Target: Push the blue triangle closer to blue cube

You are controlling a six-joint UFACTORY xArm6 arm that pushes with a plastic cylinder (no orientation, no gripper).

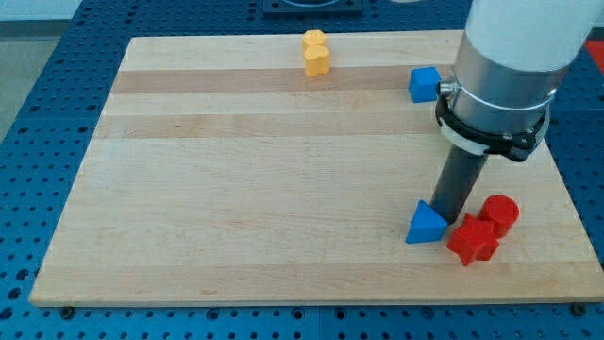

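No claw on this rig, so spread/pressed state doesn't apply, nothing to tell; the arm ends in a dark rod. My tip (447,221) sits on the table (236,189) at the view's lower right, touching or just beside the upper-right edge of the blue triangle (426,225). Exact contact can't be resolved, as the rod overlaps the block's corner.

Blue triangle: near the table's bottom-right corner, flat on the wood. Blue cube (424,84): near the view's top right, partly behind the arm housing, well apart from the triangle and roughly straight above it in the view.

Judgement: tip position isn't ideal for the task. It's on the cube-facing side of the triangle, so a push from here would likely send the block toward the view's left/bottom, not up. Prob. needs to go round to the triangle's lower side first, then push toward the view's top.

Clutter: red star-like block (472,239) just beside the tip on the view's right, w/ red cylinder (500,213) touching or nearly touching it. Risk: repositioning may clip the reds, since they crowd the right side. Going round on the left looks safer.

Two yellow blocks (315,53) sit together at the top centre, well clear and irrelevant to the path.

Progress: early, gap to cube not yet closed.
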